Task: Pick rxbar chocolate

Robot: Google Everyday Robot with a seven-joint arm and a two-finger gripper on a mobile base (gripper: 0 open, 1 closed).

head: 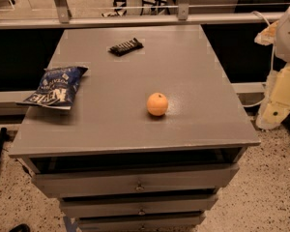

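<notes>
- Rxbar chocolate (126, 46) lies flat near the worktop's (193, 81) far edge.
- Gripper (276, 103) hangs beside the worktop's right edge, well apart from the bar; wide or narrow, cannot tell.

On the grey desk (193, 71): a black, white-lettered rxbar chocolate (126, 46) near the far edge, a blue chip bag (55, 87) at the left edge, an orange (157, 104); the cream-white gripper (280, 98) is beyond the right edge.

Robotics lab, grey drawer cabinet (135, 177), speckled floor (263, 197), end effector (279, 103) far right
</notes>
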